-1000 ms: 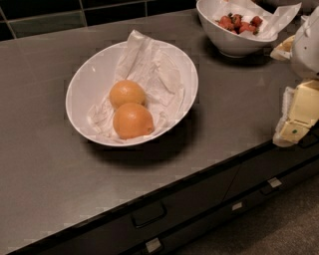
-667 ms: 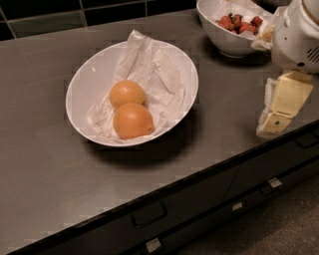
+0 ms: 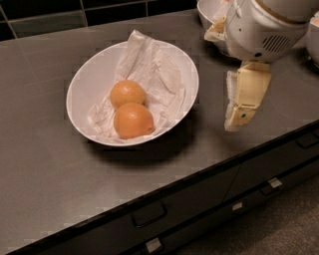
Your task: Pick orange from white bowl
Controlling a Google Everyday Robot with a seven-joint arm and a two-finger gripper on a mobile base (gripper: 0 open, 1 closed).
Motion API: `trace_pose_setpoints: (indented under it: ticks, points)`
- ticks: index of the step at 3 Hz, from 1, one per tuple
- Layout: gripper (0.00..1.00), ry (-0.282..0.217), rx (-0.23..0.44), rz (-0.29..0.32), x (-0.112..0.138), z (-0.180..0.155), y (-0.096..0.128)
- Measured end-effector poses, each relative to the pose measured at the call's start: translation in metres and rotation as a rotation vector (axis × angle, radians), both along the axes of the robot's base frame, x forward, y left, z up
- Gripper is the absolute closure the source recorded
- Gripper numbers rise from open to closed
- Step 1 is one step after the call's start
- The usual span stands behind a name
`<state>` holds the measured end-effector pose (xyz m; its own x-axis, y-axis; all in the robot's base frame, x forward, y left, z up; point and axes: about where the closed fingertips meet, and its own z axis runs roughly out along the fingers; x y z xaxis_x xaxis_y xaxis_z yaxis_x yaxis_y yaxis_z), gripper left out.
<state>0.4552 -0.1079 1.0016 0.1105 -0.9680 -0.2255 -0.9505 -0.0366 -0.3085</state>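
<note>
Gripper (image 3: 239, 117) hangs tips-down over the dark grey counter (image 3: 50, 184), to the right of the white bowl (image 3: 92, 74) and apart from its rim. From this angle I can't tell if it's open or closed. The white wrist housing (image 3: 264, 30) sits right above it and covers part of a second white bowl (image 3: 205, 15) at the back right. The orange (image 3: 133, 120) is in the white bowl, on the near side, resting on crumpled paper (image 3: 152, 69) and touching the paler orange (image 3: 127, 93) just behind it. The paper runs up the bowl's back and right wall. The bowl stands left of centre on the counter. Dark tiles (image 3: 45, 22) run along the back, and drawer fronts with handles (image 3: 148, 215) sit below the front edge.
</note>
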Motion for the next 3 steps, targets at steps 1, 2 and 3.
trace_pose_setpoints:
  ticks: [1,2,3]
  points:
    - [0.0,-0.001,0.001,0.0,0.0,0.0,0.0]
    - [0.0,-0.009,0.071,0.02,0.005,0.003,0.027]
    - [0.0,0.008,0.18,0.009,0.009,0.007,0.06]
